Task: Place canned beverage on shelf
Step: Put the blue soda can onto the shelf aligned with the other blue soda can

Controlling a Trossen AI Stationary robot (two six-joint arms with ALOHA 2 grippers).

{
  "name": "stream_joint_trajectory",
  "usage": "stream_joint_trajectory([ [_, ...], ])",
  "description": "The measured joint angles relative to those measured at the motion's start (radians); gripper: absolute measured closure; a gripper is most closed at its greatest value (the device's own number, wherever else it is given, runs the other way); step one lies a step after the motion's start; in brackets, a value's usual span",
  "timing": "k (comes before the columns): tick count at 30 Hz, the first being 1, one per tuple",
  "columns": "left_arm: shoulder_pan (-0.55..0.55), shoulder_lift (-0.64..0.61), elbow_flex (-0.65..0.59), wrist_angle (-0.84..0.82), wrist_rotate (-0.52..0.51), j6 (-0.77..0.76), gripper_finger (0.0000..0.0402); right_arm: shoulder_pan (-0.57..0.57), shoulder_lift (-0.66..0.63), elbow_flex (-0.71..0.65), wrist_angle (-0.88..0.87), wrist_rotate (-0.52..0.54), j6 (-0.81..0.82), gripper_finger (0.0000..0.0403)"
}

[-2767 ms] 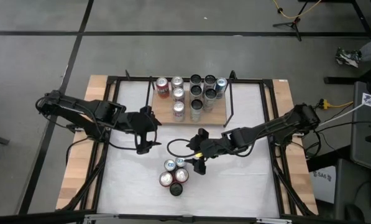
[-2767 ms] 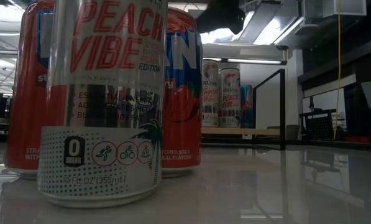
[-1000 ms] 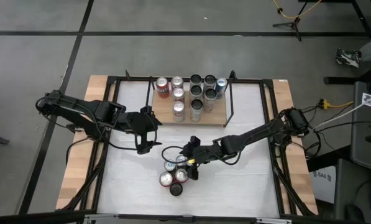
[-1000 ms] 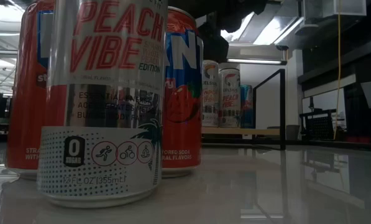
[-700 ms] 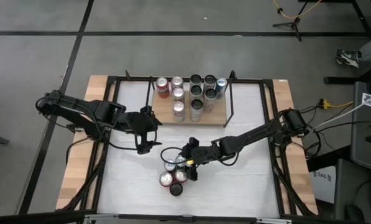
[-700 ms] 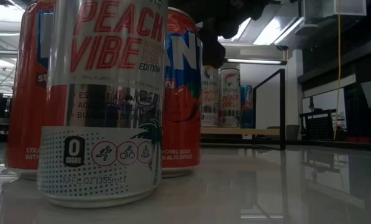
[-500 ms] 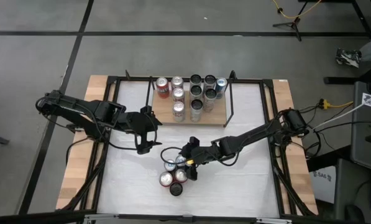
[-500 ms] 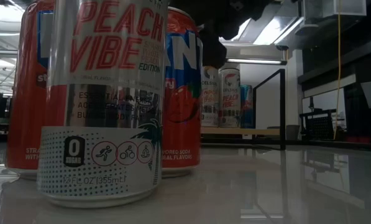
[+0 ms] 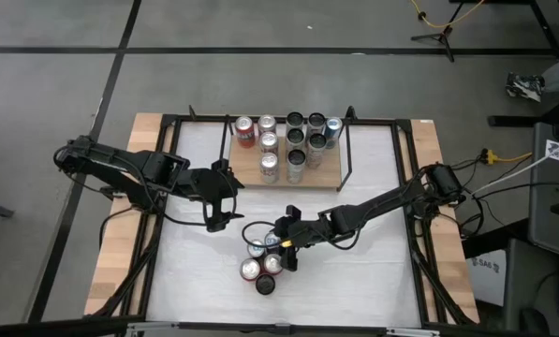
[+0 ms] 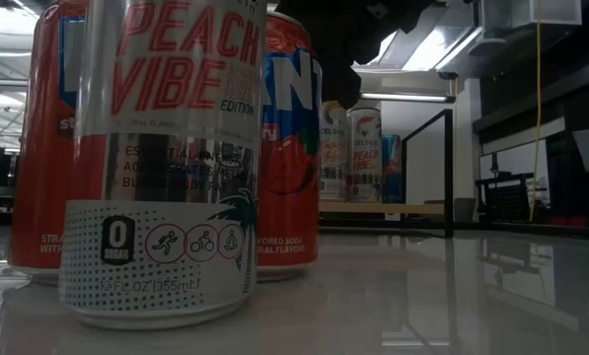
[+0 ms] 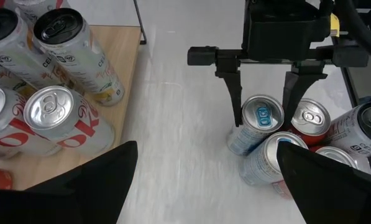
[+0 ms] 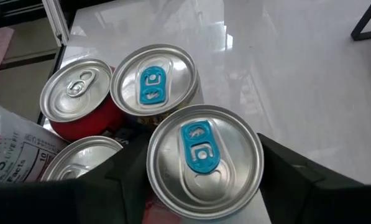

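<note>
The shelf [image 9: 245, 170] is a light-wood board with black rod ends at the table's far middle, and several cans stand on it. A cluster of loose cans [image 9: 263, 265] stands on the white table nearer the front. My right gripper [image 9: 278, 245] is open over the cluster. Its fingers [image 11: 237, 102] stand on either side of a silver can with a blue tab [image 12: 204, 152], which stands upright on the table. My left gripper [image 9: 219, 198] is open and empty, left of the shelf's near corner. My right gripper comes down from above, and its two fingers stand close against opposite sides of the blue-tab can's top rim [image 11: 261, 117]. I cannot tell whether they touch it.
A second blue-tab can [image 12: 153, 84], a red can [image 12: 73, 93] and other cans crowd close around the one between the fingers. In the low view a Peach Vibe can [image 10: 166, 158] and red cans fill the foreground. Bare white table [image 9: 354, 271] lies to the right of the cluster.
My right gripper has moved only slightly sideways over the can cluster near the table's front middle. It has come down a little over it, its fingers around the blue-tab can. The cans have not moved.
</note>
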Motion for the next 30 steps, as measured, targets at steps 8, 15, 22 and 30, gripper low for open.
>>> stream_joint_trajectory([
  [8,0.000,0.000,0.000,0.000,0.000,0.000,0.0024,-0.007,-0.010,0.000,-0.009,-0.003,-0.004,0.0157],
  [15,0.000,0.000,0.000,0.001,0.000,0.000,0.0024,-0.055,-0.051,-0.002,-0.024,-0.014,-0.067,0.0168],
  [22,0.000,0.000,0.000,0.001,0.000,0.000,0.0024,-0.144,-0.060,-0.002,-0.026,-0.240,-0.253,0.0161],
  [30,0.000,0.000,0.000,0.001,-0.001,0.000,0.0024,-0.254,-0.060,-0.002,-0.035,-0.387,-0.291,0.0160],
])
